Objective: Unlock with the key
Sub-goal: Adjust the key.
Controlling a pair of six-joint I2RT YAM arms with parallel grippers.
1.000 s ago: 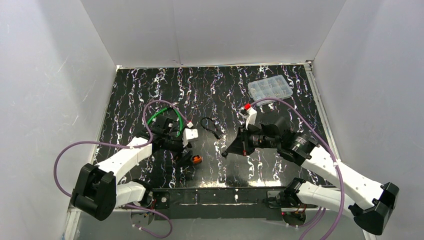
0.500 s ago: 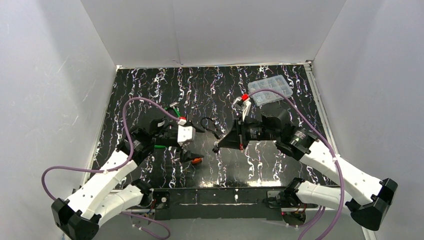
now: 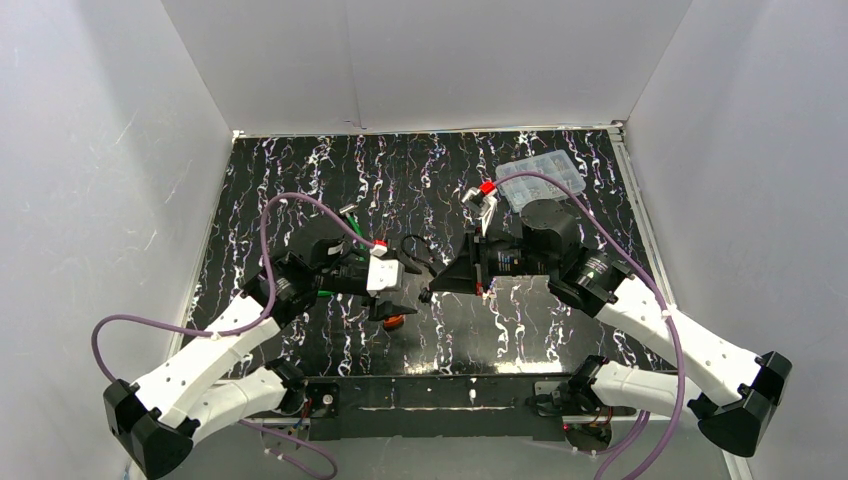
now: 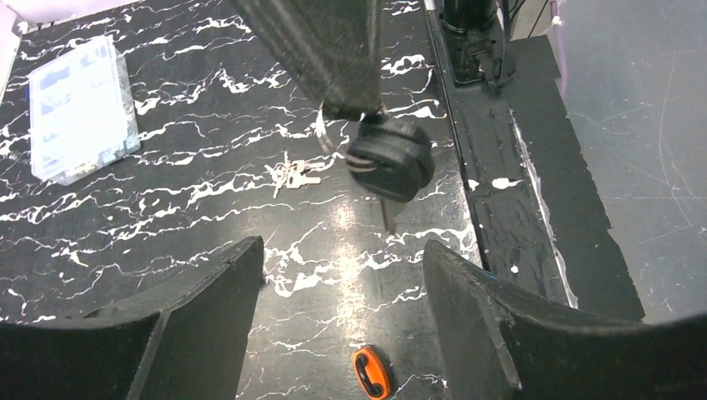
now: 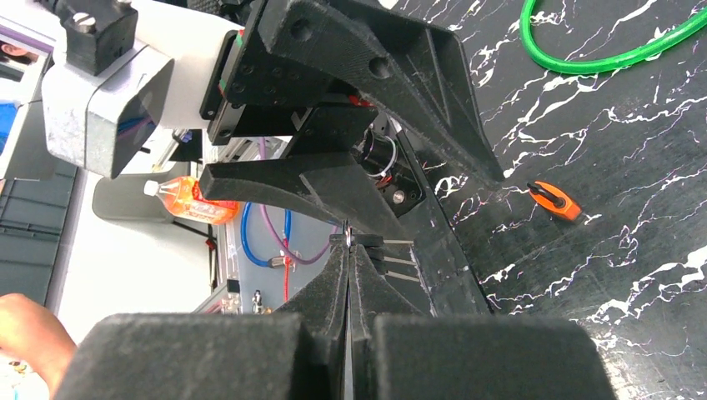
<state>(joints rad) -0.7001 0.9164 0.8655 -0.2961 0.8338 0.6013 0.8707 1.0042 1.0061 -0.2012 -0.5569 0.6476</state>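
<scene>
Key (image 4: 388, 165) hangs from right hand (image 3: 429, 294), blade down.

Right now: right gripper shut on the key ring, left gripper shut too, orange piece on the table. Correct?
No: the left gripper is open; the left wrist view shows its fingers apart, nothing between them. The right gripper is shut on the key ring, and the orange piece lies on the table.

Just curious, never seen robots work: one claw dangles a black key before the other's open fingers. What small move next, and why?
Probably ease the left gripper forward so its open fingers flank the black key, which hangs from the shut right gripper, beyond the fingertips.
</scene>
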